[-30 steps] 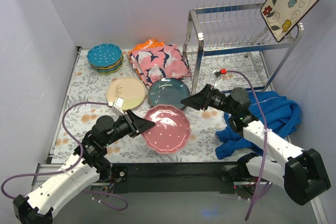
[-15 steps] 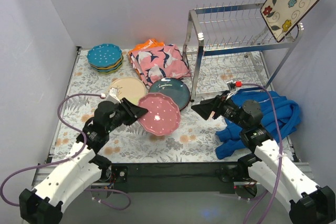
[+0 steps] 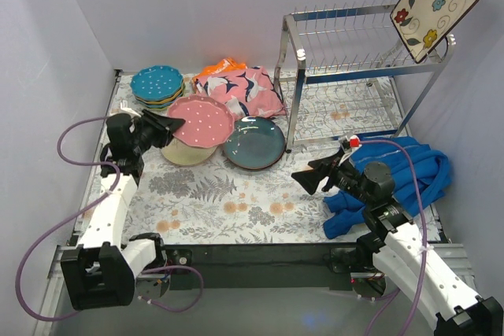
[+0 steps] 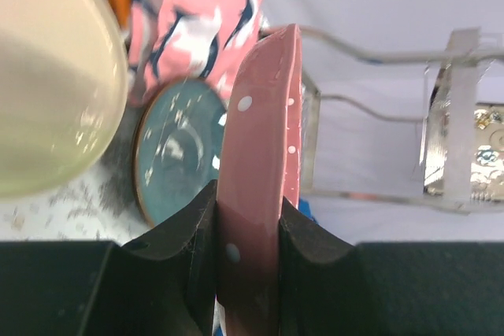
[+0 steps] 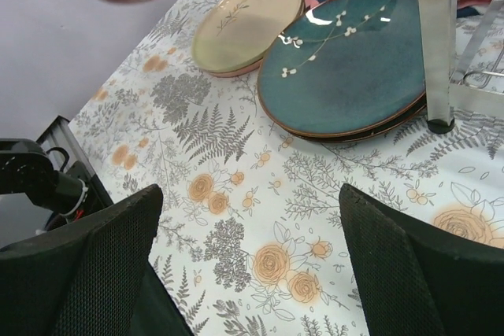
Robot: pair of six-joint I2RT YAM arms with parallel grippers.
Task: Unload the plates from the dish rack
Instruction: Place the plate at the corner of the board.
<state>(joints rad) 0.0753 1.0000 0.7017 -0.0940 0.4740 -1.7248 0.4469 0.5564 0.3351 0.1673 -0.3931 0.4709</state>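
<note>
My left gripper (image 3: 167, 127) is shut on the rim of a pink dotted plate (image 3: 202, 120) and holds it in the air above the cream plate (image 3: 185, 151); the left wrist view shows the pink plate (image 4: 260, 171) edge-on between the jaws. A dark teal plate (image 3: 253, 142) lies beside the cream one. A stack of dotted plates (image 3: 157, 86) sits at the back left. The chrome dish rack (image 3: 354, 60) stands at the back right, with a square cream floral plate (image 3: 437, 7) leaning on its top right corner. My right gripper (image 3: 303, 179) is open and empty above the cloth-covered table.
A pink bird-print cloth (image 3: 239, 92) lies behind the teal plate. A blue garment (image 3: 402, 175) is heaped at the right, under my right arm. The rack's front leg (image 5: 435, 37) stands close to the teal plate (image 5: 346, 60). Walls close in left and right.
My left gripper has carried the pink plate up and back to the left, from the table middle to above the cream plate. My right gripper has drawn back toward the near edge.
</note>
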